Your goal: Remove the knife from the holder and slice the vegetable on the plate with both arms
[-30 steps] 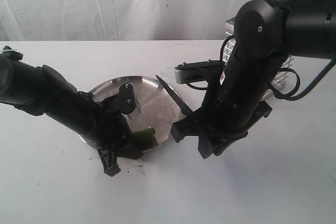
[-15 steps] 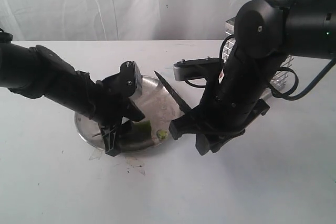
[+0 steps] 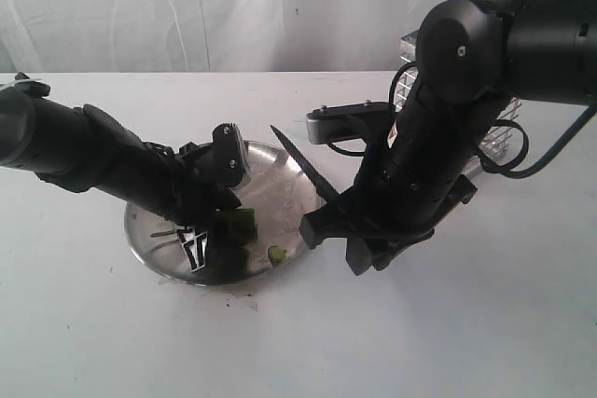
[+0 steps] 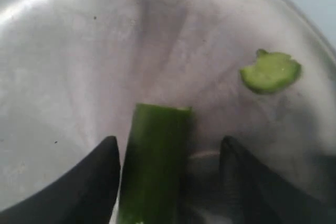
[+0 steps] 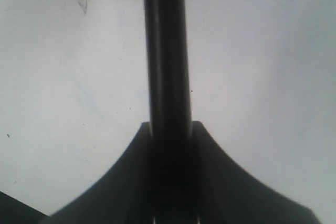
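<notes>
Now vegetable (image 4: 155, 161) between left gripper (image 4: 168, 182) fingers.

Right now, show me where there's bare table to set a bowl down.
Free: the near strip of table in front of the plate and both arms, and the far strip behind the plate toward the backdrop. Crowded: the plate with the left hand and vegetable, and the knife beside the holder.

The green vegetable (image 4: 155, 161) lies between the left fingers (image 4: 86, 182) on the plate (image 4: 63, 66), a cut slice (image 4: 270, 71) beyond them; the right fingers (image 5: 126, 182) clamp the knife (image 5: 165, 51).
</notes>
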Action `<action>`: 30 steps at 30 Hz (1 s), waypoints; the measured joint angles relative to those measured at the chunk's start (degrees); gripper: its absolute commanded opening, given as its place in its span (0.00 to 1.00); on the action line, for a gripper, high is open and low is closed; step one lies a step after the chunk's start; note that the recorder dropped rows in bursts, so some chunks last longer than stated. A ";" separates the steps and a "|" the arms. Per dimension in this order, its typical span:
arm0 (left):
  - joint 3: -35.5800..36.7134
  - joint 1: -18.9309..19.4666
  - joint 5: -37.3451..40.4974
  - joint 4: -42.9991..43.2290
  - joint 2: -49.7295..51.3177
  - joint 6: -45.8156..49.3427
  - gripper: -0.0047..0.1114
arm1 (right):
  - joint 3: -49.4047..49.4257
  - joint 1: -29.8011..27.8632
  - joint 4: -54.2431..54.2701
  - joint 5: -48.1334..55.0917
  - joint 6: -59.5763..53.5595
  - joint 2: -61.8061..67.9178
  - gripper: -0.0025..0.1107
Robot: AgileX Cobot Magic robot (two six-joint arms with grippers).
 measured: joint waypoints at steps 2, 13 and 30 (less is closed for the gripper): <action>0.00 0.00 -0.32 0.00 0.13 0.00 0.55 | 0.00 0.00 0.13 -0.23 0.00 0.00 0.02; -0.33 -0.12 -6.19 0.41 0.06 0.85 0.04 | 0.00 0.00 1.01 -0.57 -1.02 0.00 0.02; -2.13 1.83 -5.93 0.46 1.36 -4.53 0.23 | 0.00 0.00 3.45 -2.87 -1.02 0.00 0.02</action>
